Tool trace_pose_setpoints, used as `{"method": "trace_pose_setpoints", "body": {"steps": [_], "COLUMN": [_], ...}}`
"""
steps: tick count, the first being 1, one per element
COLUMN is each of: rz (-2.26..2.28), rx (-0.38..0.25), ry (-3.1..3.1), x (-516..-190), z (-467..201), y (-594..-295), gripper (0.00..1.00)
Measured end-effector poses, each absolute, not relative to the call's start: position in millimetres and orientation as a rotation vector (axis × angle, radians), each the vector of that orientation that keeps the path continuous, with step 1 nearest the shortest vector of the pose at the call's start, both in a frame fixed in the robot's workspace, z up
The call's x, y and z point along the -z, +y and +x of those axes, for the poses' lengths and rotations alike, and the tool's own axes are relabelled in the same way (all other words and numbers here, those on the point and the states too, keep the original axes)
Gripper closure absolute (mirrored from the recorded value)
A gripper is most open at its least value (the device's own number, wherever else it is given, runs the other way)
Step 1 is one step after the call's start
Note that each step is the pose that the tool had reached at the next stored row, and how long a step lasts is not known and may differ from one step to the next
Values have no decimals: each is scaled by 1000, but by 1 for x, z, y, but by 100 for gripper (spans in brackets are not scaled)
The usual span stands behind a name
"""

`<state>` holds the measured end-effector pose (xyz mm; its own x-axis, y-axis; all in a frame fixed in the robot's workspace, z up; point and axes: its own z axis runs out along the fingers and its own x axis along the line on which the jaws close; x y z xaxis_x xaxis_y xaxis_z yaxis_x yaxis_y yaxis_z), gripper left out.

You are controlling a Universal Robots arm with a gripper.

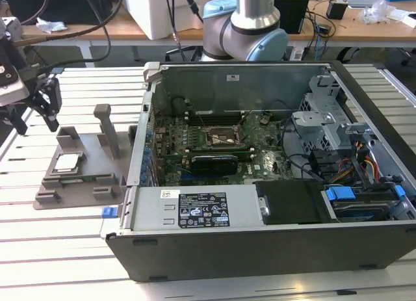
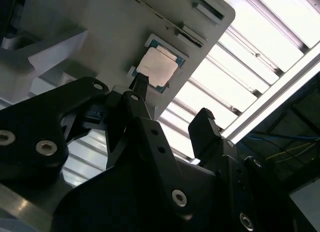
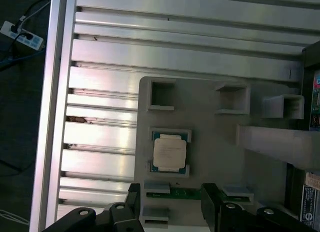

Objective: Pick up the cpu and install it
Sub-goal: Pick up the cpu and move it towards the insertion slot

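My gripper (image 1: 37, 122) hangs over the table (image 1: 65, 262), at the exterior view's left. Its jaws are part open and there is nothing between them.

The cpu (image 1: 67, 162) is below the jaws and a bit ahead of their tips. It lies flat in a shallow pocket on the grey holder (image 1: 81, 145). In the first wrist view the cpu (image 3: 169, 152) sits just ahead of the gap between the jaws, nearly in line with it. The jaws are not touching it.

I think the cpu will be very light, thin and stiff. Its shiny metal top looks smooth, so I guess it could slip. I also think it breaks easily, so I would not squeeze hard or let it drop. I would hold it by two side edges that face each other, with one jaw on each. The pocket's low rim hugs its corners, so the middle of each side looks like the best spot.

Further from the jaws, toward the exterior view's right, is the open computer case (image 1: 195, 213). The dark socket (image 1: 224, 140) sits inside it, well apart from the cpu.
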<state>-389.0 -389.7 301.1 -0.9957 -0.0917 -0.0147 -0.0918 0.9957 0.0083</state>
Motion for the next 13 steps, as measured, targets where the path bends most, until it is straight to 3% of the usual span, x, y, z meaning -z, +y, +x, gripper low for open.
{"method": "trace_pose_setpoints", "body": {"steps": [13], "rz": [-144], "rx": [-14], "ry": [3125], "x": [-270], "z": [-386], "y": [-389], "gripper": [40]}}
